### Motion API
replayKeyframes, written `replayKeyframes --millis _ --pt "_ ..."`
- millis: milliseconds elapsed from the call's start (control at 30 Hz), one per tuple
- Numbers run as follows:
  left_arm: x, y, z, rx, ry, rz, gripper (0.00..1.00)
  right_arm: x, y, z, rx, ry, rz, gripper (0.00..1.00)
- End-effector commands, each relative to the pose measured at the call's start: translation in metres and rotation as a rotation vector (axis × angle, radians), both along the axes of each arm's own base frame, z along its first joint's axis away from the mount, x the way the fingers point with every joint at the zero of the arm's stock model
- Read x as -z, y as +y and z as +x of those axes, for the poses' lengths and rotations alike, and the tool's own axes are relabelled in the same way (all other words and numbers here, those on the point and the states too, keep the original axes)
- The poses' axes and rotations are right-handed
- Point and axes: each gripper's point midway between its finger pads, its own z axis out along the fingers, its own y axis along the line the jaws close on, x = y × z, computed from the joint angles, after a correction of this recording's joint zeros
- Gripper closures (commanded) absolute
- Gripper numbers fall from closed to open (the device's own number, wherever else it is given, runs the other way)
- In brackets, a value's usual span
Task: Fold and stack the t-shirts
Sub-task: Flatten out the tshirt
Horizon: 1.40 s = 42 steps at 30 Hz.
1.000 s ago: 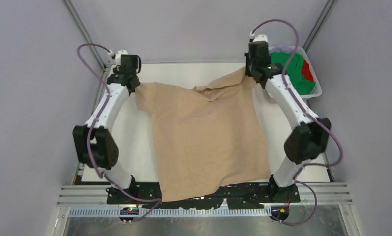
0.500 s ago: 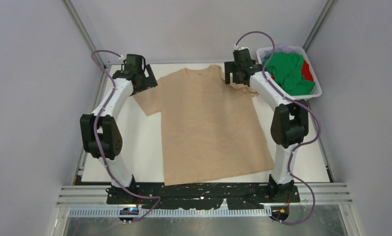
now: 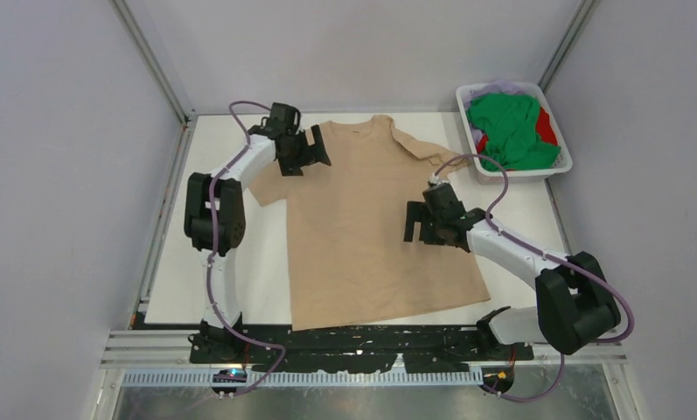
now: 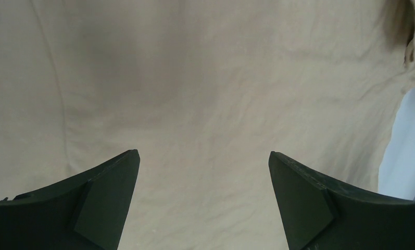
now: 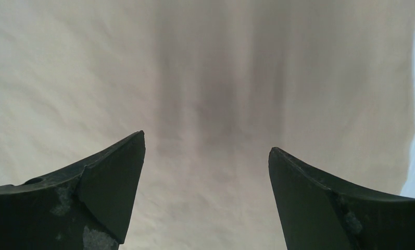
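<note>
A large beige-tan t-shirt (image 3: 362, 227) lies spread flat on the white table (image 3: 240, 262), neck at the far side; its right sleeve (image 3: 423, 150) is folded over on itself. My left gripper (image 3: 314, 150) hovers open over the shirt's left shoulder, beige cloth (image 4: 205, 104) filling its wrist view. My right gripper (image 3: 417, 224) stands open above the shirt's right side, with only cloth (image 5: 205, 94) between its fingers. Green (image 3: 511, 129), red (image 3: 547, 125) and pale lilac (image 3: 500, 87) t-shirts lie heaped in the basket.
A white slatted basket (image 3: 559, 166) stands at the far right corner of the table. Grey walls enclose the table on three sides. Both arm bases sit on the black rail (image 3: 362, 343) at the near edge.
Both grippers let go of the beige shirt's shoulders and opened. The shirt settled flat. The left gripper moved right over the shoulder; the right arm swung down toward the shirt's right side.
</note>
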Motion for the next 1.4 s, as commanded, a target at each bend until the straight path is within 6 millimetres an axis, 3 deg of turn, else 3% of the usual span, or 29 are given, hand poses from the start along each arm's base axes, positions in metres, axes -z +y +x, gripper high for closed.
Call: replayKeyframes --millis 0,167,300,333,367,400,500,533,567,600,633,667,700,733,767,800,833,867,900,967,1033,1100,1133,1167,1233,1267,1300,1333,1367 --pt "-0.002 -0.027 -0.003 0.047 0.023 -0.088 0.0 0.021 0.003 -0.014 0.063 0.03 0.099 0.05" --pt "0.032 -0.03 -0.048 0.068 0.154 -0.112 0.0 0.06 -0.026 0.001 0.165 0.145 0.002 0.05" --pt "0.059 -0.019 -0.104 0.053 0.244 -0.096 0.0 0.063 -0.031 0.045 0.188 0.186 -0.064 0.04" --pt "0.074 -0.015 -0.128 0.041 0.292 -0.093 0.0 0.064 -0.032 0.048 0.191 0.21 -0.076 0.04" --pt "0.078 -0.017 -0.144 0.037 0.312 -0.109 0.0 0.061 -0.029 0.067 0.186 0.202 -0.085 0.05" --pt "0.083 -0.02 -0.164 0.05 0.34 -0.13 0.0 0.061 -0.028 0.072 0.178 0.215 -0.09 0.05" --pt "0.084 -0.031 -0.217 0.089 0.388 -0.157 0.0 0.052 -0.008 0.114 0.109 0.236 -0.075 0.05" --pt "0.082 -0.036 -0.234 0.105 0.393 -0.155 0.0 0.062 -0.005 0.122 0.098 0.26 -0.083 0.05" --pt "0.082 -0.044 -0.252 0.128 0.399 -0.155 0.0 0.046 0.002 0.143 0.083 0.224 -0.075 0.05" --pt "0.077 -0.058 -0.271 0.184 0.393 -0.163 0.0 0.057 0.004 0.15 0.078 0.245 -0.08 0.05" --pt "0.073 -0.07 -0.285 0.238 0.391 -0.172 0.01 0.042 0.013 0.171 0.068 0.204 -0.058 0.05" --pt "0.069 -0.082 -0.297 0.293 0.39 -0.17 0.01 0.054 0.017 0.177 0.061 0.226 -0.059 0.05" --pt "0.067 -0.091 -0.304 0.335 0.386 -0.164 0.01 0.036 0.029 0.198 0.04 0.18 -0.02 0.04" --pt "0.065 -0.102 -0.31 0.389 0.38 -0.164 0.0 0.053 0.035 0.203 0.023 0.206 -0.022 0.05" --pt "0.063 -0.114 -0.314 0.44 0.376 -0.177 0.0 0.033 0.05 0.219 -0.009 0.169 0.027 0.05" --pt "0.059 -0.129 -0.319 0.502 0.38 -0.209 0.0 0.05 0.058 0.222 -0.029 0.199 0.025 0.05" --pt "0.054 -0.144 -0.322 0.554 0.375 -0.242 0.0 0.032 0.068 0.235 -0.044 0.161 0.049 0.05" --pt "0.052 -0.156 -0.324 0.592 0.378 -0.26 0.0 0.044 0.075 0.237 -0.06 0.174 0.045 0.04" --pt "0.049 -0.167 -0.324 0.625 0.372 -0.269 0.0 0.033 0.083 0.246 -0.076 0.141 0.067 0.05" --pt "0.043 -0.182 -0.314 0.648 0.325 -0.256 0.0 0.031 0.091 0.251 -0.088 0.123 0.079 0.04" --pt "0.029 -0.196 -0.294 0.633 0.257 -0.262 0.0 0.013 0.091 0.26 -0.09 0.059 0.08 0.05" --pt "0.007 -0.209 -0.281 0.647 0.193 -0.293 0.0 -0.019 0.088 0.27 -0.102 -0.03 0.075 0.04" --pt "-0.003 -0.213 -0.277 0.659 0.166 -0.304 0.0 -0.044 0.086 0.272 -0.114 -0.082 0.07 0.05" --pt "-0.011 -0.214 -0.274 0.668 0.141 -0.298 0.0 -0.056 0.083 0.273 -0.117 -0.106 0.067 0.05" --pt "-0.023 -0.207 -0.265 0.665 0.082 -0.238 0.0 -0.102 0.072 0.261 -0.124 -0.175 0.048 0.05" --pt "-0.026 -0.198 -0.257 0.639 0.048 -0.19 0.0 -0.09 0.059 0.252 -0.096 -0.145 -0.005 0.05" --pt "-0.028 -0.187 -0.247 0.599 0.021 -0.143 0.0 -0.114 0.051 0.241 -0.082 -0.18 -0.01 0.05" --pt "-0.032 -0.174 -0.238 0.556 -0.004 -0.114 0.0 -0.084 0.041 0.224 -0.065 -0.119 -0.038 0.04" --pt "-0.032 -0.162 -0.23 0.527 -0.012 -0.097 0.0 -0.108 0.037 0.21 -0.054 -0.163 -0.019 0.05"
